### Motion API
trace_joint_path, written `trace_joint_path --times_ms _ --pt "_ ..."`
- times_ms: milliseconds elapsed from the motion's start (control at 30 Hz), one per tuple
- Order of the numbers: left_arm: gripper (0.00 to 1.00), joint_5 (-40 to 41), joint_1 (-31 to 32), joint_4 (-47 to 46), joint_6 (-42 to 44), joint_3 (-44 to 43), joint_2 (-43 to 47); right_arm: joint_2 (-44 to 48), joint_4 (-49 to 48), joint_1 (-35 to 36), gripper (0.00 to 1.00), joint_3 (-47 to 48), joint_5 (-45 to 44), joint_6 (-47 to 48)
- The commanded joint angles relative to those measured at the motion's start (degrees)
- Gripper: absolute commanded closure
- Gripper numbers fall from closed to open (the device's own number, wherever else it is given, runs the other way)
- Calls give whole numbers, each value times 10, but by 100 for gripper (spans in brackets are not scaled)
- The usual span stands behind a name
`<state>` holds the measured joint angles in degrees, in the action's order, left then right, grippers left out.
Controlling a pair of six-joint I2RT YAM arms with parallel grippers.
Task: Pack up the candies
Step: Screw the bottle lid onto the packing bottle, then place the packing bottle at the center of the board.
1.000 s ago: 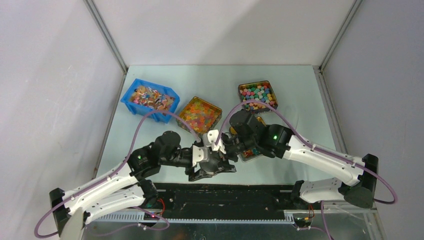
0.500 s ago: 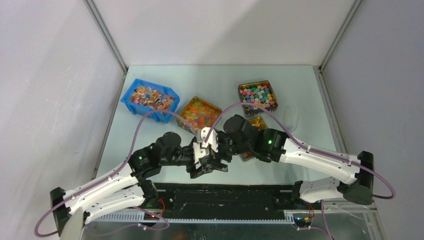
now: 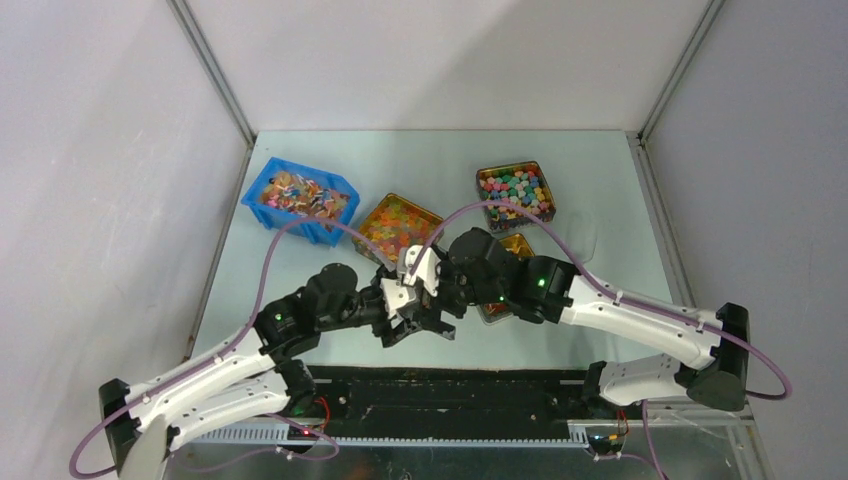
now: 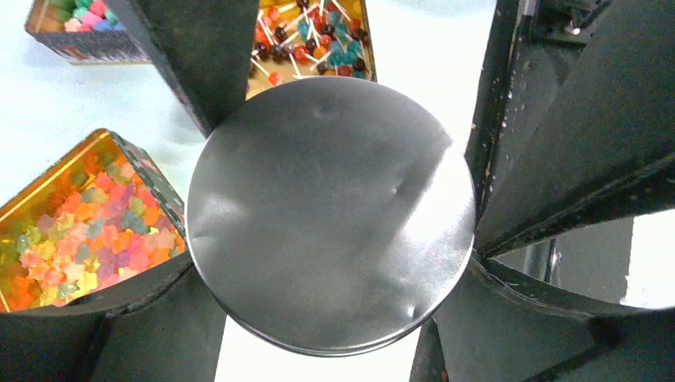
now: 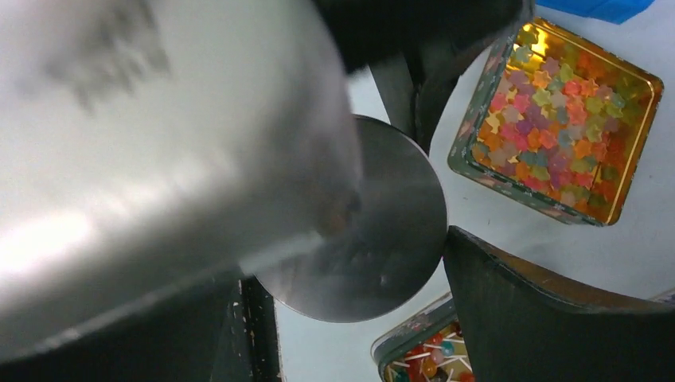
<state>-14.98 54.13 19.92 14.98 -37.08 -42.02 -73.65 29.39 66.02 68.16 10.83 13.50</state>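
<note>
The left gripper [image 4: 336,259]: jaws set wide and closed on the rim of a round metal disc [image 4: 330,207]. The disc is dull silver, with a few dents and a shallow lip. Lid or tin base: cannot tell.

The right gripper [image 5: 350,263]: jaws spread, not gripping. Its lower-right finger [image 5: 557,318] stands right at the disc's edge, with no strip of worktop showing between. Both tools meet nose to nose over the near middle of the worktop [image 3: 440,160], the disc between them.

The candies [image 4: 314,40] lie in a gold-lined tin [image 3: 518,244] right of centre, just beyond the grippers, sticks pointing every way.

Worktop pale green, matt. Walls plain grey-white, with aluminium struts [image 3: 215,75] rising from the far corners. Toward the far-left corner is a blue bin [image 3: 300,200] of wrapped sweets. At centre is a tin of star jellies [image 3: 398,228]. Toward the far edge, right of centre, is a tin of pastel cubes [image 3: 514,190].

Hard to read: from above, the right forearm covers most of the candy tin. A blurred bright metal surface fills the upper left of the right wrist view; its owner unclear.

Arms: both reach inward from the near corners, elbows bent, under arching purple cables [image 3: 290,240].
</note>
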Motion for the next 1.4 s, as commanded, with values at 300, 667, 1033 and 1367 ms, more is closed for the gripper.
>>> trace_joint_path --times_ms 300,667,1033,1367 --pt "68 20 -2 -173 -41 79 7 126 -48 -85 0 -108 41 -43" --pt "67 10 -8 -326 -34 168 -83 188 -43 -181 0 -160 70 -77" --pt "67 -25 -18 -499 -23 176 -270 204 -33 -224 0 -176 80 -85" --pt "67 -39 -19 -590 -31 149 -404 213 -19 -248 0 -180 92 -85"
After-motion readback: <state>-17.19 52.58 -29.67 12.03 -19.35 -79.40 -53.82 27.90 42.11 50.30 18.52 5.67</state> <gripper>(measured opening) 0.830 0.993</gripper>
